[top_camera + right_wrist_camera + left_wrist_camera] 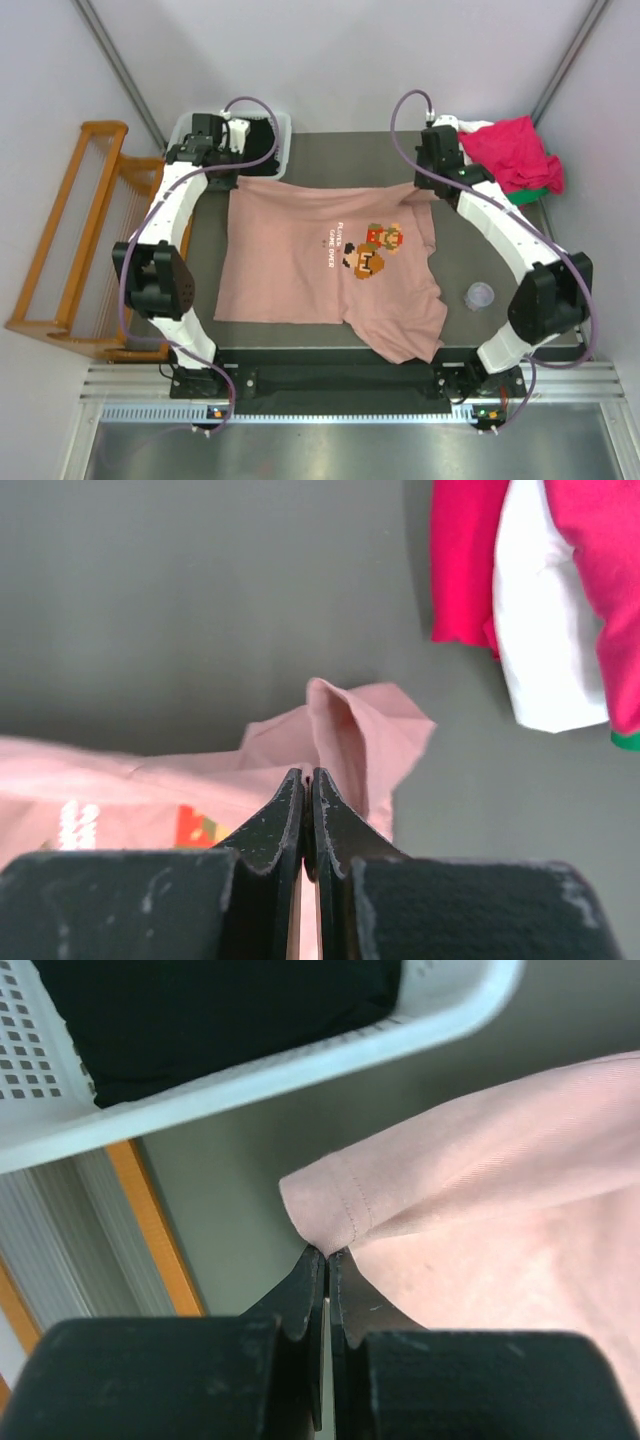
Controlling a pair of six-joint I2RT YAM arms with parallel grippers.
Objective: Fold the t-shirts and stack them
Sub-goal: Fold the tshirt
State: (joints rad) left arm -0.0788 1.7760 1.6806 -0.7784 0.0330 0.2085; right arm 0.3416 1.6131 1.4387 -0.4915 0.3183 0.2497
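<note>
Tightly, both jaws pinch the dusty-pink t-shirt (pixel 290 270).

A shirt (pixel 320 270) lies spread on the table (pixel 350 155); basket (pixel 283 135) at the far-left corner, shirt pile (pixel 512 150) far right, cup (pixel 480 295) right of the shirt.

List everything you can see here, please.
table: one, dark grey, centre
pink t-shirt: one, dusty pink, spread across the middle
shirt pile: one, crimson, white, green, far right corner
basket: one, white, far left corner
small cup: one, pale purple, near right
wooden rack: one, orange-brown, left of table
arms: two, white and black
left hand: one, black, shut on pink t-shirt's far left edge
right hand: one, black, shut on its far right edge
</note>
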